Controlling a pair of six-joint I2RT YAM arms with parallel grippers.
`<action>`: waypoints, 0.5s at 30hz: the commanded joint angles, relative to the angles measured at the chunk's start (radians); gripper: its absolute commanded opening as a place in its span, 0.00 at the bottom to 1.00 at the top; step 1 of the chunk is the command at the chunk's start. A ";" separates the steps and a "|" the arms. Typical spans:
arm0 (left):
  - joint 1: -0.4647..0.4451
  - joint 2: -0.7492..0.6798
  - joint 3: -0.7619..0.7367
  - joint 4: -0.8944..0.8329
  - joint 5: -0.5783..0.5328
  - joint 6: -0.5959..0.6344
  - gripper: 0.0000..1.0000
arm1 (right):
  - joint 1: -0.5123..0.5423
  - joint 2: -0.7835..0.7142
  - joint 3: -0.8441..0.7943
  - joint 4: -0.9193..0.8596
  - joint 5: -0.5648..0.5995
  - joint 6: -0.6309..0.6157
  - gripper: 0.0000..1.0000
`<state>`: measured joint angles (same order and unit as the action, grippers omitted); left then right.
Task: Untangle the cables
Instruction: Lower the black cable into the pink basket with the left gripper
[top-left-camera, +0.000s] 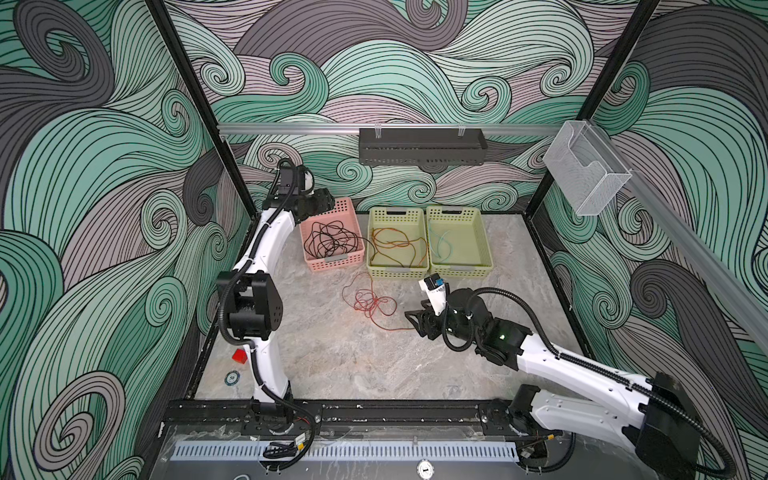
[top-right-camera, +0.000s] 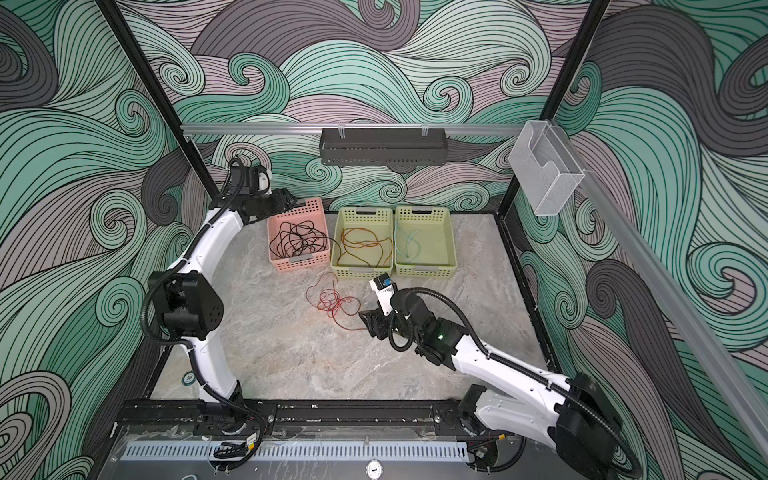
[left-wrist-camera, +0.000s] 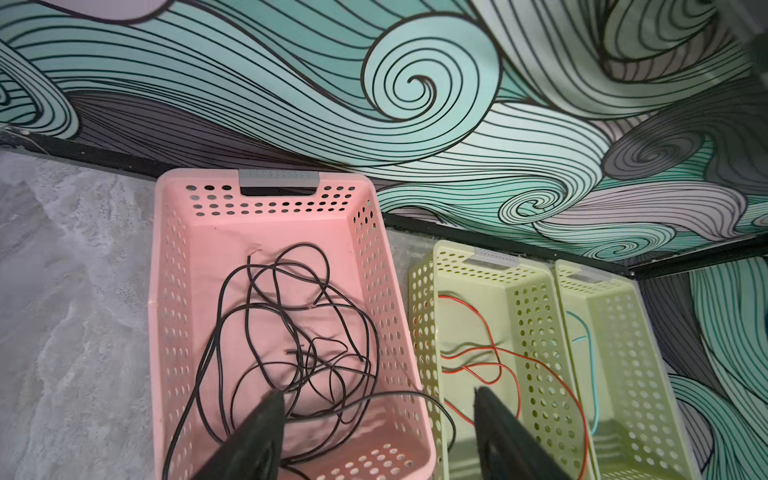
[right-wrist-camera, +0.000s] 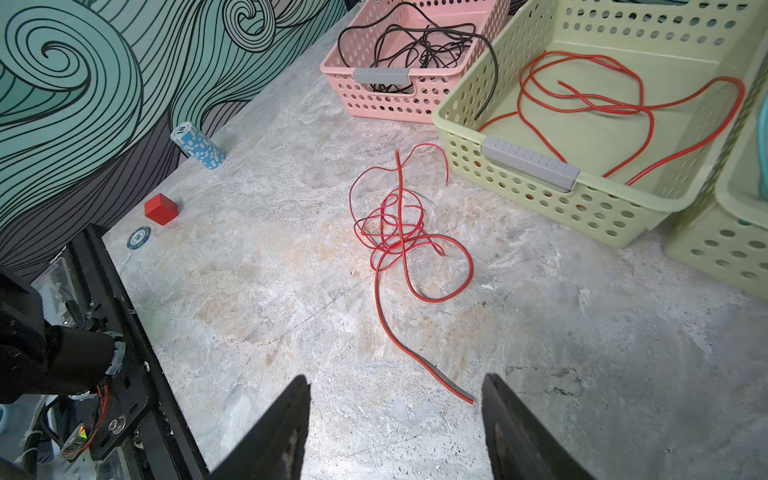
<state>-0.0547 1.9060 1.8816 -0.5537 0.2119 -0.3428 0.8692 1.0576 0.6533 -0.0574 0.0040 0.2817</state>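
Black cables (left-wrist-camera: 291, 332) lie tangled in the pink basket (top-left-camera: 353, 259), and one strand droops over its rim toward the middle green basket (top-left-camera: 397, 272). That basket holds an orange-red cable (right-wrist-camera: 602, 104). A short teal piece (top-left-camera: 442, 245) lies in the right green basket (top-left-camera: 461, 272). A red cable tangle (top-left-camera: 372, 303) rests on the table. My left gripper (left-wrist-camera: 379, 392) hovers open above the pink basket, holding nothing. My right gripper (right-wrist-camera: 397, 377) is open low over the table, with the red cable's loose end just beside one fingertip.
A red cube (right-wrist-camera: 161, 208), a stack of blue poker chips (right-wrist-camera: 197, 145) and a single chip (right-wrist-camera: 138, 237) sit by the left wall. A black shelf (top-left-camera: 422, 145) and a white mesh bin (top-left-camera: 582, 170) hang on the rails.
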 joint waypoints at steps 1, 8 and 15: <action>-0.005 -0.189 -0.099 -0.006 0.054 -0.064 0.65 | -0.001 -0.033 0.028 -0.085 0.041 -0.011 0.65; -0.183 -0.521 -0.663 0.224 0.047 -0.094 0.63 | -0.004 -0.070 0.034 -0.151 0.128 -0.006 0.64; -0.200 -0.353 -0.496 0.140 -0.183 -0.023 0.66 | -0.005 -0.035 0.091 -0.177 0.128 -0.006 0.66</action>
<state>-0.2749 1.4734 1.2343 -0.3790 0.1379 -0.4061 0.8692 1.0153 0.7181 -0.2150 0.1059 0.2760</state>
